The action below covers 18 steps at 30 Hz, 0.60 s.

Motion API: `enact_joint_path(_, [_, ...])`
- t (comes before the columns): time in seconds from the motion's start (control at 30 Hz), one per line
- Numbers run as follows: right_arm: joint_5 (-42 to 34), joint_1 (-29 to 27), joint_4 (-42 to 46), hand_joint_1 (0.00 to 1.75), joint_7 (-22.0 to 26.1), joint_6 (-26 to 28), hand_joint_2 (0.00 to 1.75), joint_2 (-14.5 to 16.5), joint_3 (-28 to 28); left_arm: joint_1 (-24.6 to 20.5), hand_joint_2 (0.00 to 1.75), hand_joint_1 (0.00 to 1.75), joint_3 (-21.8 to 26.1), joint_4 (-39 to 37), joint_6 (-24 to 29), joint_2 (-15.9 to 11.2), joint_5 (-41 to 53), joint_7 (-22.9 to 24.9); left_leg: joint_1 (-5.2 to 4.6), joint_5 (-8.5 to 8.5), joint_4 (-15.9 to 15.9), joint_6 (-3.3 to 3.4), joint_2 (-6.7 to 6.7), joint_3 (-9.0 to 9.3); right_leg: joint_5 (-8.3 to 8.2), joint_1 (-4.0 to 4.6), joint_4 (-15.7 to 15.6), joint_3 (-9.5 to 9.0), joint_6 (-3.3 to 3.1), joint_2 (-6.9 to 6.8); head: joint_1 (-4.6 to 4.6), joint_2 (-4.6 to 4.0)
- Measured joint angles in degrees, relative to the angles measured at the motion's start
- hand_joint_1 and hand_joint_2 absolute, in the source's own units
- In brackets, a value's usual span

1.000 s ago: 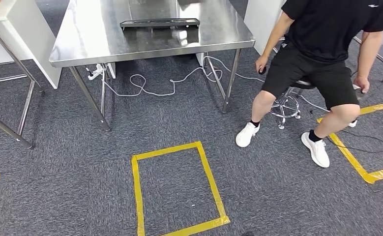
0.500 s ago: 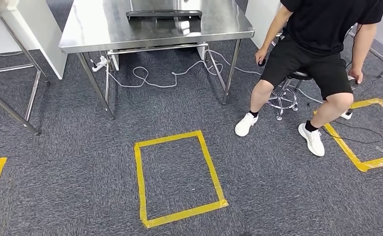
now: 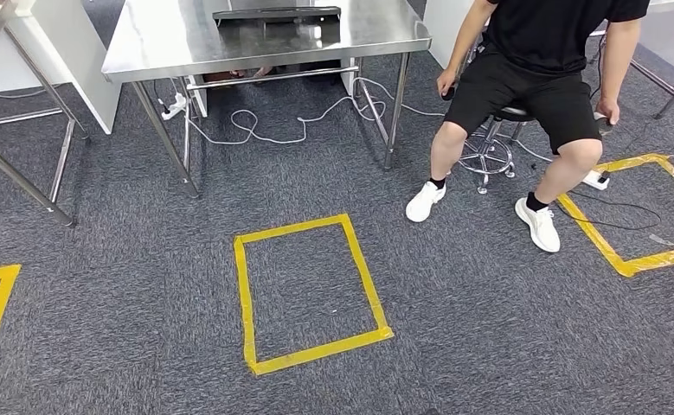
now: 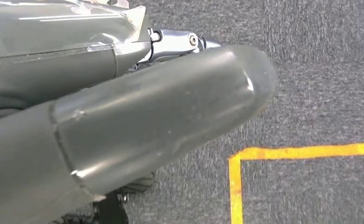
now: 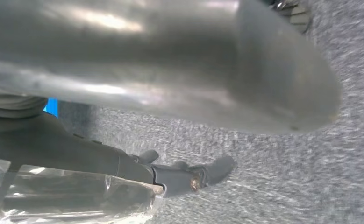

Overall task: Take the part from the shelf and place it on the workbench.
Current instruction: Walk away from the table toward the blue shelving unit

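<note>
Left hand [image 4: 124,126] hangs over the grey carpet [image 3: 489,328], thumb foremost; whether it holds anything I cannot tell. Right hand [image 5: 180,79] is open and empty. The steel worktop [image 3: 160,43] stands ahead beyond a yellow tape rectangle [image 3: 311,294]; a seated person [image 3: 532,69] is beside it.

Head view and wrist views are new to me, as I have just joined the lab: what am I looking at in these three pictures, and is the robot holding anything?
A two-legged robot with two arms took these. The head view looks forward and down from high on its body. It shows a steel table with a flat black thing on it, a seated person, and a yellow tape rectangle on grey carpet. The other two cameras sit at the wrists, close behind each hand, so the left hand and right hand show as big grey shapes over carpet. The right hand is empty; whether the left holds anything, I cannot tell.
</note>
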<state>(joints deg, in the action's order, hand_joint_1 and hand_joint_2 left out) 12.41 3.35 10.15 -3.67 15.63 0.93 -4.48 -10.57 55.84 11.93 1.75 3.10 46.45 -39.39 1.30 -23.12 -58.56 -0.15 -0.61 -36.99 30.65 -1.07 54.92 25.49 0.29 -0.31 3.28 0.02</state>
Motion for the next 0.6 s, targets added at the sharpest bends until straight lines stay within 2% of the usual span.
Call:
enact_joint_path(0.03, [-0.02,-0.06,-0.01,0.00,0.01,0.00,0.00,0.02,0.01,0.01,0.00,0.00,0.00,0.00,0.05,-0.01,-0.07,-0.01,0.15,-2.13,-2.33,-0.16,0.09,-0.90,-0.44,-0.13,-0.03,0.34,-0.67,-0.11,-0.05,0.00])
enact_joint_path(0.1, [-0.01,-0.12,-0.01,0.00,0.02,0.00,0.00,0.04,0.02,0.04,0.00,0.00,0.00,0.00,0.13,-0.05,-0.19,-0.02,0.22,-7.40,-9.93,-0.43,0.32,-3.53,-1.26,0.26,0.01,1.30,-1.62,-0.27,-0.13,0.00])
enact_joint_path(0.13, [0.00,-0.20,-0.01,0.00,0.02,0.00,0.00,0.07,0.02,0.07,0.00,0.00,0.00,0.00,0.14,-0.08,-0.22,-0.02,0.22,-8.97,-13.32,-0.54,0.42,-4.48,-1.60,0.47,0.03,1.75,-1.78,-0.29,-0.14,0.00])
enact_joint_path(0.17, [0.00,-0.29,-0.02,0.00,0.02,0.00,0.00,0.11,0.02,0.11,0.00,0.00,0.01,0.00,0.15,-0.10,-0.22,-0.02,0.22,-9.47,-15.13,-0.58,0.48,-4.58,-1.89,0.65,0.08,2.10,-1.80,-0.29,-0.14,0.00])
enact_joint_path(0.2, [0.00,-0.38,-0.02,0.00,0.02,0.00,0.00,0.14,0.02,0.15,0.00,0.00,0.01,0.00,0.15,-0.11,-0.22,-0.02,0.22,-8.93,-14.79,-0.54,0.50,-3.61,-2.10,0.76,0.14,2.30,-1.73,-0.28,-0.14,0.00])
enact_joint_path(0.23, [0.00,-0.44,-0.03,0.00,0.02,0.00,0.00,0.16,0.02,0.15,0.00,0.00,0.01,0.00,0.15,-0.11,-0.22,-0.02,0.22,-7.58,-12.11,-0.39,0.54,-1.45,-2.23,0.84,0.25,2.39,-1.61,-0.21,-0.14,0.00])
enact_joint_path(0.3, [0.00,-0.43,-0.02,0.00,0.02,0.00,0.00,0.20,0.02,0.12,0.00,0.00,0.00,0.01,0.15,-0.17,-0.21,-0.03,0.22,-5.08,-4.24,0.15,1.48,4.02,-2.37,0.99,0.70,2.76,-1.35,0.11,-0.15,0.00])
enact_joint_path(0.33, [-0.01,-0.32,-0.02,0.00,0.01,0.00,0.00,0.24,0.02,0.17,0.00,0.00,0.00,0.01,0.15,-0.21,-0.22,-0.05,0.19,-4.46,-1.33,0.42,1.99,5.90,-2.44,1.09,0.93,3.12,-1.18,0.31,-0.13,0.00])
enact_joint_path(0.37, [-0.01,-0.20,-0.01,0.00,0.01,0.00,0.00,0.28,0.02,0.27,0.00,0.00,0.00,0.01,0.16,-0.25,-0.22,-0.09,0.08,-4.48,0.30,0.72,2.34,6.87,-2.50,1.16,1.09,3.50,-0.96,0.53,-0.11,0.00])
enact_joint_path(0.47, [-0.04,0.02,-0.01,0.00,-0.02,0.00,0.00,0.33,0.02,0.34,0.00,0.00,-0.01,0.03,0.27,-0.26,-0.28,-0.22,-0.11,-4.41,1.73,1.71,1.46,7.07,-2.71,1.33,1.32,4.20,0.09,1.10,-0.08,0.00])
enact_joint_path(0.5, [-0.06,0.02,-0.01,0.00,-0.04,0.00,0.00,0.33,0.02,0.29,0.00,0.00,-0.02,0.04,0.29,-0.21,-0.28,-0.24,-0.02,-4.08,2.16,2.06,1.04,7.05,-2.24,1.32,2.20,4.77,0.29,1.13,-0.02,0.00])
enact_joint_path(0.53, [-0.06,0.01,-0.01,0.00,-0.05,0.00,0.00,0.31,0.02,0.25,0.00,0.00,-0.02,0.04,0.30,-0.16,-0.28,-0.24,0.11,-3.74,2.56,2.37,0.57,7.01,-1.11,1.24,4.31,5.92,0.32,1.10,0.04,0.00])
enact_joint_path(0.6, [-0.06,-0.04,-0.01,0.00,-0.14,-0.02,0.00,0.30,0.02,0.24,0.00,0.00,-0.02,0.04,0.30,-0.11,-0.27,-0.24,0.13,-3.46,2.76,2.66,-0.42,6.77,2.26,0.77,11.60,9.71,0.26,0.99,0.18,0.00])
